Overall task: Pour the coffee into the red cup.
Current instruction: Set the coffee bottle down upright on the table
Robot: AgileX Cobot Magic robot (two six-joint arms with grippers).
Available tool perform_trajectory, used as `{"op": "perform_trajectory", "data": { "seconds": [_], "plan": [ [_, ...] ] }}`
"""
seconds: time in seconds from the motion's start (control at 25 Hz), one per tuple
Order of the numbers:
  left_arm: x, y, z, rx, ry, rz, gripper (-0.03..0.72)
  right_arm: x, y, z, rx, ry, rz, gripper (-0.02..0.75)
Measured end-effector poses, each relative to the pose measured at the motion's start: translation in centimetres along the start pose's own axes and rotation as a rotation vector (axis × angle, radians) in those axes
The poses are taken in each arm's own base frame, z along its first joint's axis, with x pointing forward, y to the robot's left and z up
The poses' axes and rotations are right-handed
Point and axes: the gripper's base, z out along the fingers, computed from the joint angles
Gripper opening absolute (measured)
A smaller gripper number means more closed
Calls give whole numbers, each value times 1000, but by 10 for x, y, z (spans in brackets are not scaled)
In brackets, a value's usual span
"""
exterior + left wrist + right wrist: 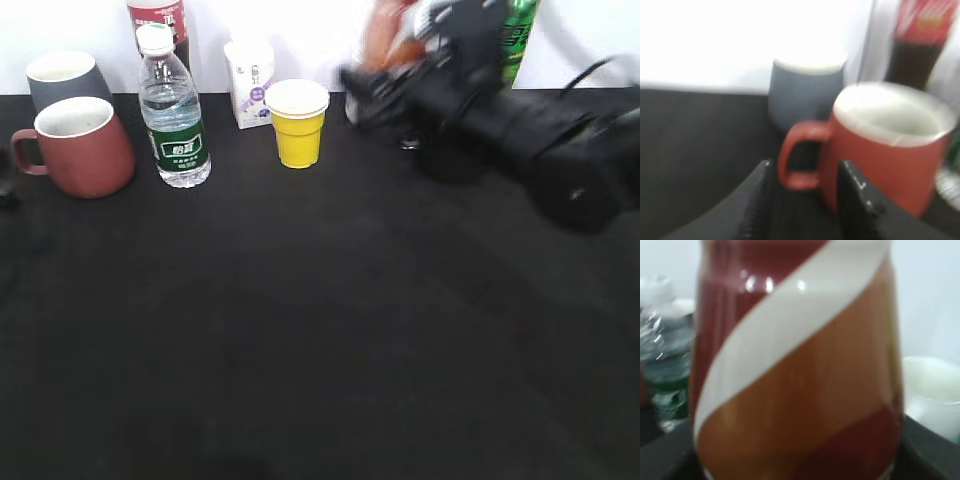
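**Exterior view: coffee up at the far edge, red cup at far-left corner**

Exterior view has the black worktop (330, 330) w/ containers lined along its far edge. Red cup (85, 148) stands upright near the far-left corner, handle pointing left, white inside; cannot tell if anything is in it. Grey mug (66, 78) just behind it, towards the far edge. Clear water bottle (173, 110) w/ green label stands just right of the red cup, white cap on, clear liquid inside. Dark bottle w/ red label (160, 20) behind that. Small white carton (249, 82) and yellow cup (297, 123) stand side by side further right; yellow cup's contents not visible. Green bottle (518, 35) at far right, partly behind the right arm (530, 150).

Coffee (392, 35) shows as an orange-red blur at the far edge, right of centre, w/ the right pincer (385, 85) at it. Right wrist view is filled by its red-white-orange label (795, 370); pincer fingers seen at both lower corners, clamped on either side of the coffee.

Left wrist view: left pincer (805, 200) apart, one finger (757, 200) left of the cup's handle (800, 157), other finger (860, 200) in front of the cup body. Touching or not: cannot tell, pic blurred. Cup inside looks white there.
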Motion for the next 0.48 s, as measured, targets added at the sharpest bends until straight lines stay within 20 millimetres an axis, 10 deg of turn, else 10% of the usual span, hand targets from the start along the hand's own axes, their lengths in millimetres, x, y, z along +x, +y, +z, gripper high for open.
{"op": "perform_trajectory", "data": {
  "seconds": [0.32, 0.48],
  "plan": [
    [-26, -50, -17, 199, 25, 47, 323, -18, -135, -48, 380, -26, -4, 528],
    [-20, -64, -16, 248, 101, 62, 323, 7, -168, -59, 486, 22, 38, 528]
  ]
}}
